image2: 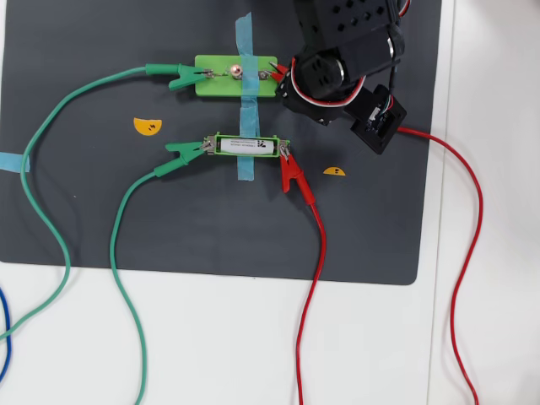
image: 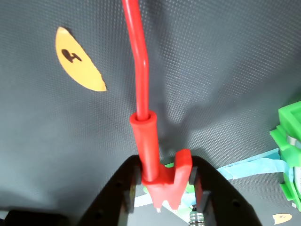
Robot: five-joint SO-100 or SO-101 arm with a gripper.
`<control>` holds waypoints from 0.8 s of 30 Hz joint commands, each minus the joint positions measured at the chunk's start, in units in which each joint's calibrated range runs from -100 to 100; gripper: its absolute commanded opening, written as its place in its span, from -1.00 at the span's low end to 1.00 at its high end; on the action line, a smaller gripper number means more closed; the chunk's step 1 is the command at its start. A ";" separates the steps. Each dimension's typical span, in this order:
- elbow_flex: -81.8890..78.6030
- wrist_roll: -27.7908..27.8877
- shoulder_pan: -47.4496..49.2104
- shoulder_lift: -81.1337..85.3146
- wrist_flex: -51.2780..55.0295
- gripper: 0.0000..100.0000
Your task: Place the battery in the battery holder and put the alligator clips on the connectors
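Closest to my wrist camera is the red alligator clip [image: 162,174], pinched between my jaws [image: 165,184], which are closed on its sleeve, its red wire [image: 139,52] running away over the dark mat [image: 211,56]. I judge I squeeze the sleeve so its metal teeth spread for a connector.

From overhead, I hang over the right end of the green plate [image2: 218,77] near the mat's top edge, where the tip of my red clip shows beside its connector; whether it bites yet is hidden under me.

The battery [image2: 247,145] already lies in the battery holder [image2: 246,136] at mid-mat, held down with blue tape [image2: 245,110]. A green clip [image2: 184,150] grips the holder's left end, another red clip [image2: 292,173] its right, and a green clip [image2: 181,78] the plate's left end. An orange sticker [image: 77,60] marks the mat, which lies on the white desk [image2: 498,253].
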State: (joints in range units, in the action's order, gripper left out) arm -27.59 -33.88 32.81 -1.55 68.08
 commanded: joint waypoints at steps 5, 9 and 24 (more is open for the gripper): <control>1.45 0.36 3.48 1.00 -0.48 -0.98; 1.45 0.36 6.11 1.00 -0.57 -0.98; -0.92 5.10 4.90 6.02 -0.57 -0.98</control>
State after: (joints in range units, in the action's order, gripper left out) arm -28.57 -29.90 38.41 1.22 68.00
